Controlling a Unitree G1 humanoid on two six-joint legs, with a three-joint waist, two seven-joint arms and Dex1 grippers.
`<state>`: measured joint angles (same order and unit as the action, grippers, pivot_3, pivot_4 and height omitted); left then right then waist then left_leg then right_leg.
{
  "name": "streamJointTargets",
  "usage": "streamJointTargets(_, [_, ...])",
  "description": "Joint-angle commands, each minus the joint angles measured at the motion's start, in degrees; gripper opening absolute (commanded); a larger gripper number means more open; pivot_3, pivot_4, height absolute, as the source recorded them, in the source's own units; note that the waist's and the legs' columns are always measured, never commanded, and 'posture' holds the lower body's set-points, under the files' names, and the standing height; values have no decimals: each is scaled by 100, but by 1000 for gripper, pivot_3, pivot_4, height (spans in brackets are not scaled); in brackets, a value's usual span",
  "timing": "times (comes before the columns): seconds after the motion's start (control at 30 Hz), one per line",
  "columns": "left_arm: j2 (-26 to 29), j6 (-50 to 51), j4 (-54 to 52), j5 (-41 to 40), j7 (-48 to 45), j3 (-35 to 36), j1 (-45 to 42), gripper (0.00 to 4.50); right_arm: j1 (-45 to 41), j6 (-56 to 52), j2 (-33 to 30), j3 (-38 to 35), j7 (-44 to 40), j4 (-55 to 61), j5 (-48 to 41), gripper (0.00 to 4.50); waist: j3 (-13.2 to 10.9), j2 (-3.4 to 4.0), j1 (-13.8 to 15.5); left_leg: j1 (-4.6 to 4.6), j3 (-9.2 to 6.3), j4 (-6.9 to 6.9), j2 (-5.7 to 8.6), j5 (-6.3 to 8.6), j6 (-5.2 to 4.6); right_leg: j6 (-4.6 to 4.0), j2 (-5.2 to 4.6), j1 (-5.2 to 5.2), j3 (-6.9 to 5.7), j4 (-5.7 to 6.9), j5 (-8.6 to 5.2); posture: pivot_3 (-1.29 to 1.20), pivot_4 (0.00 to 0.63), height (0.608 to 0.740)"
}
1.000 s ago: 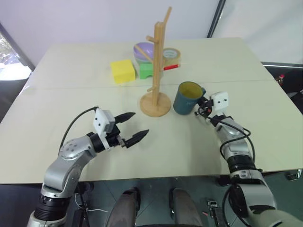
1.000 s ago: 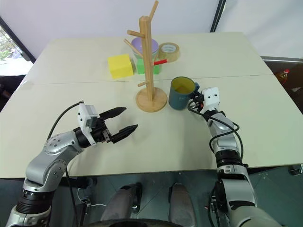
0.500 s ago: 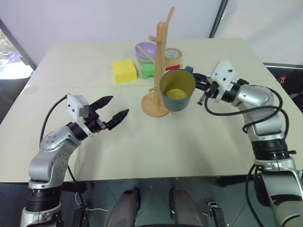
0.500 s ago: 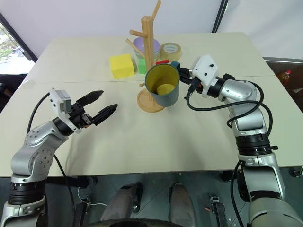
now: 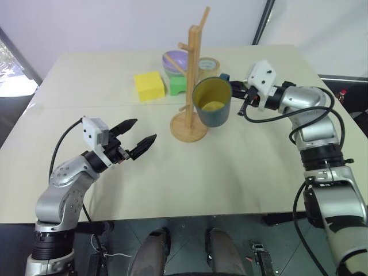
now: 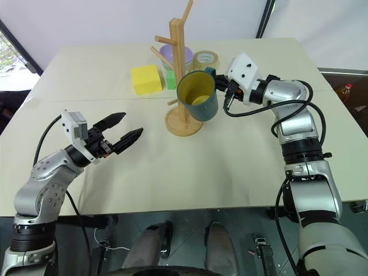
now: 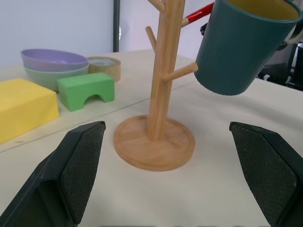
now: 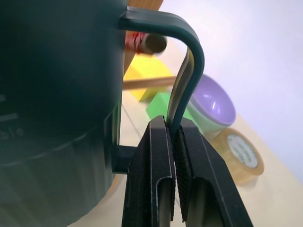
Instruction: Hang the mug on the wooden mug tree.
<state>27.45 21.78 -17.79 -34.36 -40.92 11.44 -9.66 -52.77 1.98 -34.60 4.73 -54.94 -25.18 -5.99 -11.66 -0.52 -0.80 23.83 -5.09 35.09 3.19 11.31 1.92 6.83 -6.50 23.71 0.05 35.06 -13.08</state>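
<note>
My right gripper (image 8: 173, 137) has its jaws clamped on the teal-blue ceramic mug's (image 5: 213, 103) handle, beside the tall light-wood mug tree (image 5: 191, 80); my left gripper (image 5: 140, 139) gapes, empty.

R gripper (image 6: 223, 95) clamps mug (image 6: 197, 95) by handle, held off table (image 6: 241, 155) beside mug tree (image 6: 181, 75); L gripper (image 6: 133, 125) spread, nr table's L side.

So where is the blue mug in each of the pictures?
Left eye view: the mug, held off the table, right of the wooden mug tree.
Right eye view: middle, in front of the pole.
Left wrist view: upper right, beside a peg.
Right wrist view: dark wall on the left, the right gripper shut on its handle.
Shared landmark: the wooden mug tree.
</note>
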Motion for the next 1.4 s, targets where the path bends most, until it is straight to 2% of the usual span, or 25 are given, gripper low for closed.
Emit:
streamJointTargets(0.03, [48, -99, -226, -43, 26, 88, -32, 4500, -326, 147, 87, -25, -39, -21, 15, 29, 0, 0, -10, -1, 0, 0, 0, 0, 0, 0, 0, 0, 0, 2, 0, 0, 150, 740])
streamJointTargets(0.53, [53, -61, -237, -63, 15, 60, -79, 4500, -905, 346, 351, 291, -144, -872, 472, 29, 0, 0, -19, -3, 0, 2, 1, -1, 1, -1, 3, 0, 0, 6, 2, 0, 150, 740])
streamJointTargets(0.63, [53, -59, -266, -66, 32, 77, -47, 4500, -958, 342, 397, 267, -141, -962, 481, 967, 0, 0, -15, -3, 0, 1, 1, -1, 1, 0, 4, 0, 0, 6, 2, 0, 150, 740])
streamJointTargets(0.73, [45, -56, -306, -70, 58, 88, 4, 4500, -992, 433, 367, 212, 29, -1005, 558, 2420, 0, 0, -15, -3, 0, 1, 1, -1, 1, 2, 4, 1, 0, 6, 3, 0, 150, 740])
streamJointTargets(0.77, [44, -52, -319, -70, 70, 89, 18, 4500, -993, 464, 338, 189, 85, -1007, 580, 3025, 0, 0, -15, -3, 0, 1, 1, -1, 1, 2, 4, 1, 0, 6, 3, 0, 150, 740])
streamJointTargets(0.8, [45, -36, -329, -69, 97, 94, 29, 4500, -979, 490, 275, 142, 140, -997, 584, 3412, 0, 0, -15, -3, 0, 1, 1, -1, 1, 3, 4, 1, 0, 6, 4, 0, 150, 740])
streamJointTargets(0.93, [60, 103, -335, -65, 292, 153, 98, 4500, -673, 405, -44, -333, 325, -786, 267, 3412, 0, 0, 14, -2, 0, 1, 2, -1, 1, 12, 4, 1, 1, 7, 9, 0, 150, 740])
streamJointTargets(1.07, [43, 190, -241, -56, 532, 321, 189, 4500, 17, 19, -200, -987, 597, -320, -227, 3412, 1, -2, 21, -2, -3, 2, 2, 0, 1, 12, 2, -5, 0, 1, 8, 0, 150, 740])
streamJointTargets(1.2, [-21, 22, 173, 113, 811, 555, 355, 4500, 1193, -441, 66, -1652, 1008, 421, -877, 3412, 2, -1, -7, -9, 1, 1, 0, -1, 0, -1, 1, -6, 3, 6, 1, 0, 150, 740])
streamJointTargets(1.4, [-196, -407, 761, 428, 994, 671, 620, 4500, 2873, -553, 687, -1805, 1500, 1393, -1134, 3412, 2, 1, -11, -31, 6, -1, -8, 0, 0, -3, 6, -20, 8, 15, 0, 0, 150, 740])
